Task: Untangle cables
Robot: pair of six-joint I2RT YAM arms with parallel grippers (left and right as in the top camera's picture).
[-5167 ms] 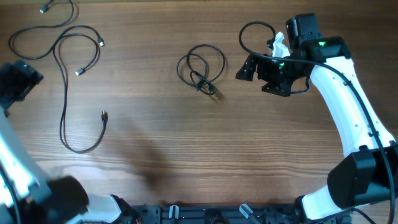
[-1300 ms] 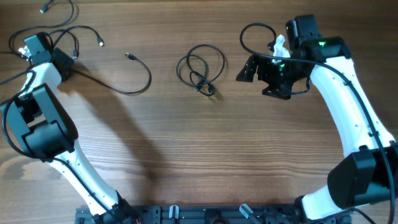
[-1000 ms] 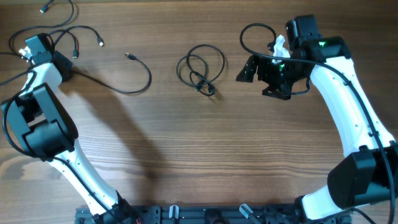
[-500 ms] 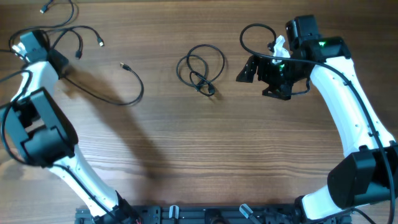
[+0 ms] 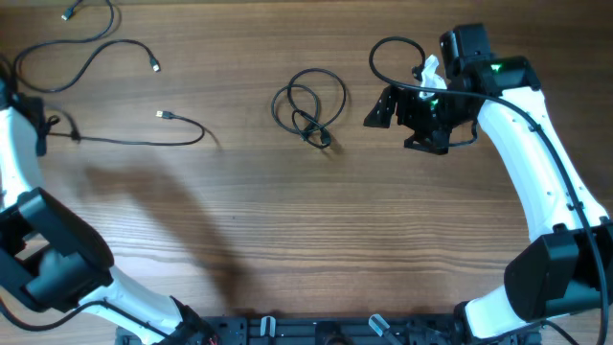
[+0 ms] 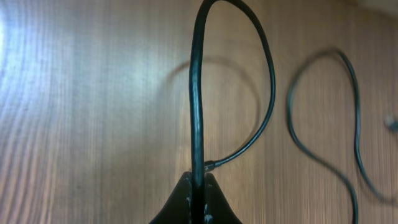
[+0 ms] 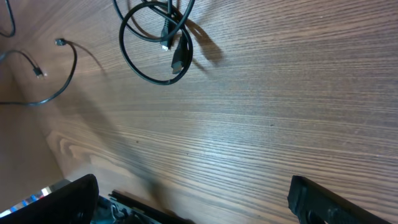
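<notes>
The left gripper (image 6: pixel 199 182) sits at the far left edge of the table (image 5: pixel 316 220), with its fingers pinched tight on a thin black cable (image 6: pixel 197 93). In the left wrist view, this held cable rises straight from the closed fingertips, bends over in a narrow loop and comes back down to a point just beside them. From above, the rest of it trails to the right across the wood and curls back. It ends in a small silver-tipped plug (image 5: pixel 164 115) that lies on the table, well apart from the gripper.

Farther back on the left lie other loose cables (image 5: pixel 154 66), wavy strands with small plug ends. They rest on the table apart from the held one. Whether they cross each other at the far edge is hard to tell.

Near the middle of the table, toward the far side, is a coiled cable (image 7: pixel 181 55), a few round loops wound together with a plug tucked among them.

The right gripper (image 7: pixel 199 198) hangs just to the right of that coil, above the table and not touching it. Its two fingers are spread wide apart with nothing between them.
</notes>
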